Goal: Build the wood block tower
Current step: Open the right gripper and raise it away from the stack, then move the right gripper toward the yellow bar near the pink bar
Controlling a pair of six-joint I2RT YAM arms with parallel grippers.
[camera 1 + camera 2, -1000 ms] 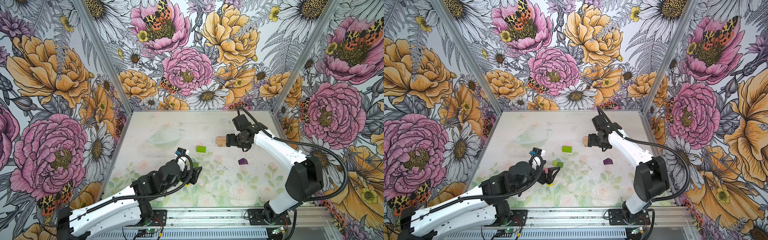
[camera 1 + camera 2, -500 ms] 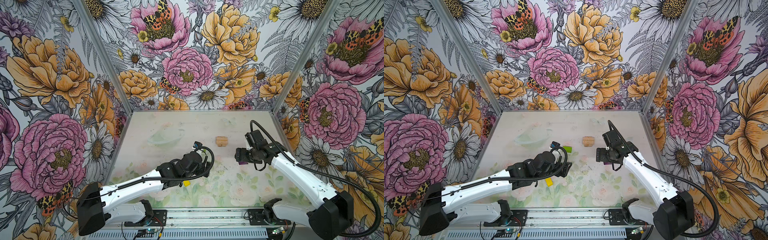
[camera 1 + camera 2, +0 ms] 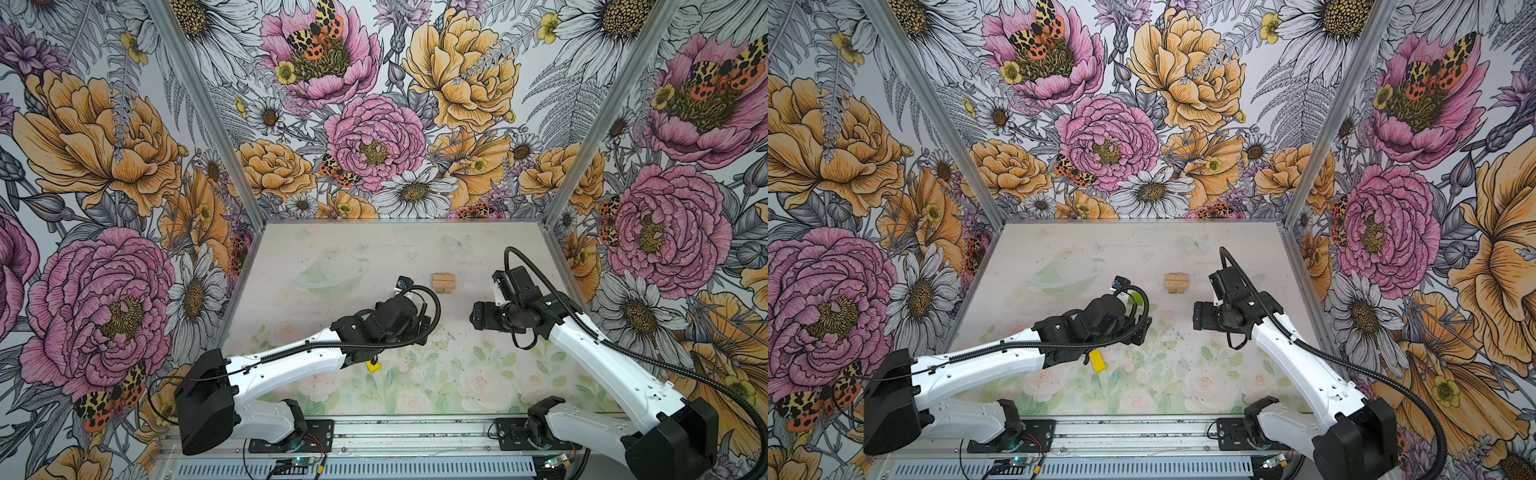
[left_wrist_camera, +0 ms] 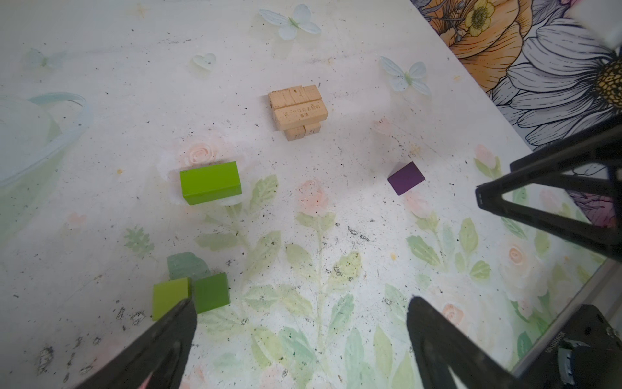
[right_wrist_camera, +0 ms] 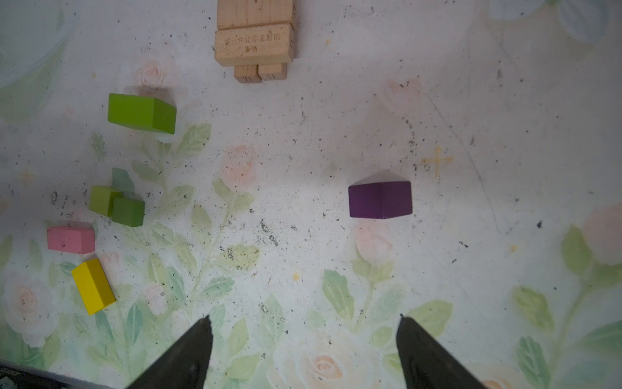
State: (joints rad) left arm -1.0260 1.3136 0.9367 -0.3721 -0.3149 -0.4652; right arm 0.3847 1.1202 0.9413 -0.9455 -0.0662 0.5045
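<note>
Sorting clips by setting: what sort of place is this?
Probably a robot lab test booth: flower-printed walls box in a table, two arms mount on a metal rail, and a tan block stack sits there.

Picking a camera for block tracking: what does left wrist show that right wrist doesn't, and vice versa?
Left wrist only: the flowered wall and part of the right arm. It also shows the whole tan stack, which right wrist cuts off at the frame edge.
Right wrist only: the pink block and yellow block, both in clear view.
Both: the tan stack, lime brick, two green cubes touching each other, and the purple piece.
</note>
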